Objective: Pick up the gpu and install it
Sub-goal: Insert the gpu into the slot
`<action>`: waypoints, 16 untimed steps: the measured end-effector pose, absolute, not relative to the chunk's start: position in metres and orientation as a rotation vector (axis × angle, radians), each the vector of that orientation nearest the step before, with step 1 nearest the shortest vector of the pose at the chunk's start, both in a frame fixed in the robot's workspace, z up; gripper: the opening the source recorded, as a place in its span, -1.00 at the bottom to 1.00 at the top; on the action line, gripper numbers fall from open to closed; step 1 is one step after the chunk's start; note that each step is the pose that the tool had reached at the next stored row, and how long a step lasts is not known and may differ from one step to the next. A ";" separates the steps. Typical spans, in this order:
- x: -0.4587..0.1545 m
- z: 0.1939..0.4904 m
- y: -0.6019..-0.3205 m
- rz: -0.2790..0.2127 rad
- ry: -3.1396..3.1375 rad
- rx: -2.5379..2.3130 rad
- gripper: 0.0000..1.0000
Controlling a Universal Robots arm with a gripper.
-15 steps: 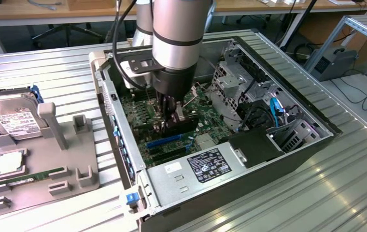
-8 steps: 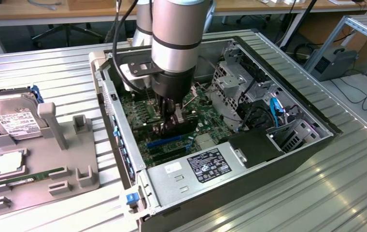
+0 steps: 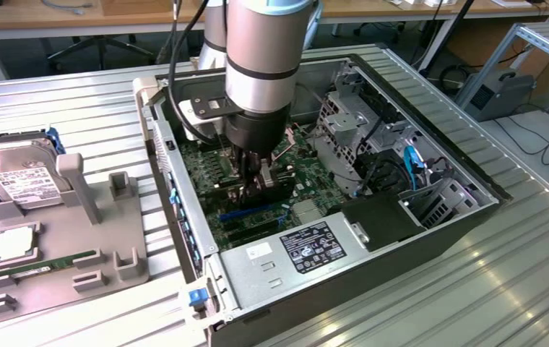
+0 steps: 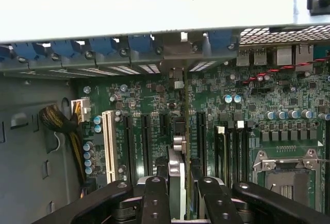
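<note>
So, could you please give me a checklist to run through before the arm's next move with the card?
1. Thin dark rectangular GPU card clamped between the tool fingers: ok.
2. Card over the green motherboard inside the open computer case: ok.
3. Card running parallel with the long black expansion slots: ok.
4. Card edge seated in a slot: cannot tell.
5. Boxy silver hard drive and slim green RAM stick lying on the grey holder, outside the case: ok.
</note>
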State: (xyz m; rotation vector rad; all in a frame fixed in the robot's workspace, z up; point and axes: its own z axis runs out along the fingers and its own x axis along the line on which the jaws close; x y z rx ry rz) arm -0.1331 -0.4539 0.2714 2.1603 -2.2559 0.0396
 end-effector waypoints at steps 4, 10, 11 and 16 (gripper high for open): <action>-0.134 0.270 -0.454 0.036 -2.258 2.162 -0.47; -0.135 0.268 -0.454 0.025 -2.263 2.166 -0.47; -0.137 0.267 -0.454 0.025 -2.263 2.166 -0.47; -0.139 0.266 -0.454 0.025 -2.263 2.166 -0.47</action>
